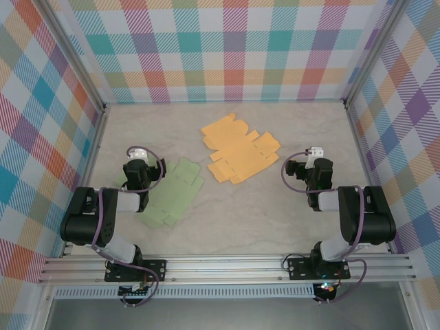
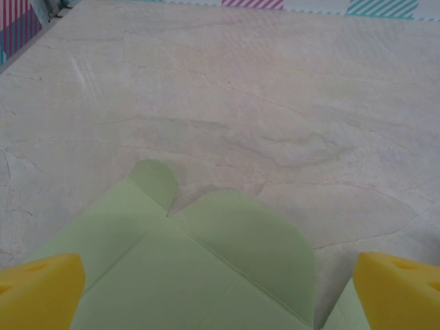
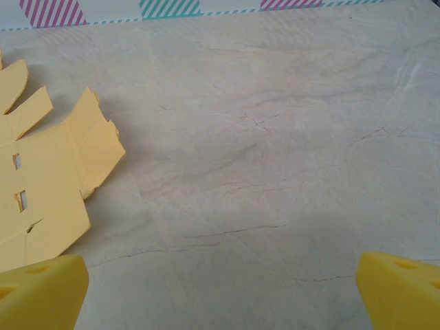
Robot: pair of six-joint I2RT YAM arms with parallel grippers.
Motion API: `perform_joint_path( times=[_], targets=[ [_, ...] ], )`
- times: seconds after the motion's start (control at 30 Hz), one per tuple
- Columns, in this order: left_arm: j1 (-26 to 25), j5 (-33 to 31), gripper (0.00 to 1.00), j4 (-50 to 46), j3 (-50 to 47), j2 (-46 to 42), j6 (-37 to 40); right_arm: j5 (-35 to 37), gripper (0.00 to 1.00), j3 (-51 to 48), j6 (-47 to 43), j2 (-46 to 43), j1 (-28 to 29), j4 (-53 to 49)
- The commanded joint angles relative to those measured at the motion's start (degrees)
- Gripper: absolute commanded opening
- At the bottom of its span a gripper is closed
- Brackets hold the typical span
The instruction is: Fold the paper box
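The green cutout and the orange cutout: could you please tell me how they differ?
The green cutout is pale green, and the orange cutout is orange. The green cutout looks about as large as the orange cutout. The green cutout has rounded flaps; the orange cutout has angular tabs and small slots. Both lie flat and unfolded on the table.

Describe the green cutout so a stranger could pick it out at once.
Start at the marble-patterned table inside the plaid walls. Beside the left arm, near the front, lies a flat unfolded box blank. It is pale green; the other blank, farther back, is orange.
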Motion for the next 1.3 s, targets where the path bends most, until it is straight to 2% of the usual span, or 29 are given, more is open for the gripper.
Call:
perform_joint_path(
  times=[0.0, 0.2, 0.27, 0.43, 0.53, 0.67, 0.77, 0.97, 1.17, 1.27],
  targets=[
    [-0.87, -0.14, 1.00, -3.65, 1.17, -3.80, -0.45, -1.36, 1.00, 1.30, 0.37, -0.97, -0.12, 0.09],
    [-0.98, -1.81, 1.00, -8.03, -0.26, -12.97, -0.82, 0.30, 1.00, 1.56, 1.07, -3.89, -0.12, -2.59],
    [-0.98, -1.62, 1.00, -10.74, 0.06, -16.26, -1.51, 2.20, 1.00, 2.21, 1.93, -6.78, -0.12, -6.36],
    [-2.65, 0.05, 1.00, -18.05, 0.81, -23.32, -4.90, 3.42, 1.00, 8.68, 7.78, -16.51, -0.13, -30.23],
    [-5.04, 0.56, 1.00, -22.70, 2.12, -27.17, -7.57, 3.06, 1.00, 10.99, 12.35, -20.66, -0.16, -40.80],
    [-8.45, 3.78, 1.00, -24.93, 2.34, -31.73, -12.14, 2.81, 1.00, 13.28, 19.58, -22.30, -0.12, -51.62],
    [-12.58, 3.68, 1.00, -25.65, 2.39, -34.08, -14.36, -1.13, 1.00, 13.80, 22.53, -21.50, -0.12, -55.61],
    [-20.46, 2.31, 1.00, -28.82, 6.65, -30.48, -17.26, -7.31, 1.00, 14.62, 27.44, -18.22, -0.12, -58.11],
    [-27.63, 1.15, 1.00, -28.83, 13.23, -18.57, -17.04, -16.31, 0.99, 16.68, 29.69, -11.85, -0.10, -57.21],
    [-29.66, 0.45, 1.00, -28.81, 16.79, -12.02, -17.75, -19.31, 0.92, 16.78, 30.62, -9.33, -0.03, -54.72]
  ],
)
